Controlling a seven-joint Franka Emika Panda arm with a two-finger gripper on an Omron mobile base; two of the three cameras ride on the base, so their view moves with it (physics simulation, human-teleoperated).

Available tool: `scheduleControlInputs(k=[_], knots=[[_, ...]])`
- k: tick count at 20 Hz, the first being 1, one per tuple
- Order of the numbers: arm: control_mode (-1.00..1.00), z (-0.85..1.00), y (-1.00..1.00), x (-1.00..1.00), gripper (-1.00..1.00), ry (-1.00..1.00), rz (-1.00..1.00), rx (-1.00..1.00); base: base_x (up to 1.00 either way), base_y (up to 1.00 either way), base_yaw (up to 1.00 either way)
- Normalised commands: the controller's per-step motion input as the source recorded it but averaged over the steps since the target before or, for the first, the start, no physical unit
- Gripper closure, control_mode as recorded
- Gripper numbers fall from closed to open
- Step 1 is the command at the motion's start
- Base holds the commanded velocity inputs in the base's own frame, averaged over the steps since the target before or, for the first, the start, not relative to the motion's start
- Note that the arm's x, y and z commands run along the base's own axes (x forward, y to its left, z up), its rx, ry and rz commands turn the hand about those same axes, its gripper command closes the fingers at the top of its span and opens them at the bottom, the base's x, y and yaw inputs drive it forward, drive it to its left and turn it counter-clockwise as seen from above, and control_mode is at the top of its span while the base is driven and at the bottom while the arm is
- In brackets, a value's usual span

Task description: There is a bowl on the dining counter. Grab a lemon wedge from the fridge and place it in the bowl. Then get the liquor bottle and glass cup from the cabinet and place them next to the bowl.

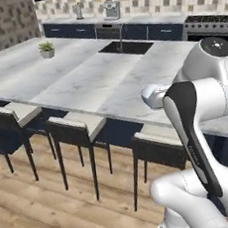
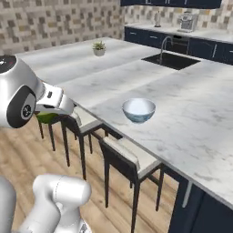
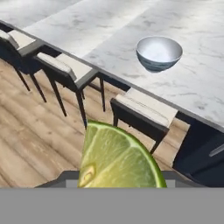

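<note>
— Lemon wedge (image 3: 118, 159) fills the bottom centre of the hand view, doesn't it?
— Yes, green-rinded, cut face up, gripped in the partly closed end effector (image 3: 120, 181).
— And the bowl (image 3: 159, 53)?
— Upper right, on the marble bench (image 3: 109, 30) near its edge, above the stools (image 3: 144, 111). A small plant (image 1: 46, 49) sits upper left in the left base view.

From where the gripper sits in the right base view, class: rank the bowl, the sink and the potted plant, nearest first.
1. Bowl: near counter edge, right of the gripper holding the lemon wedge.
2. Potted plant: far left corner.
3. Sink: far right.
</note>
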Motion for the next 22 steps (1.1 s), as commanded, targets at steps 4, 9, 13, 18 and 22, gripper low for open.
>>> scheduleControlInputs(k=[4,9,13,18,22], knots=[[1.00,0.00,0.00,0.00,1.00,0.00,0.00,0.00,0.88,0.44,-0.60],[1.00,0.00,0.00,0.00,1.00,0.00,0.00,0.00,0.75,0.08,-0.62],[1.00,0.00,0.00,0.00,1.00,0.00,0.00,0.00,0.71,0.04,-0.59],[1.00,0.00,0.00,0.00,1.00,0.00,0.00,0.00,0.73,0.61,-0.46],[-1.00,-0.13,0.39,0.26,1.00,0.03,-0.15,0.00,0.33,0.42,-0.20]])
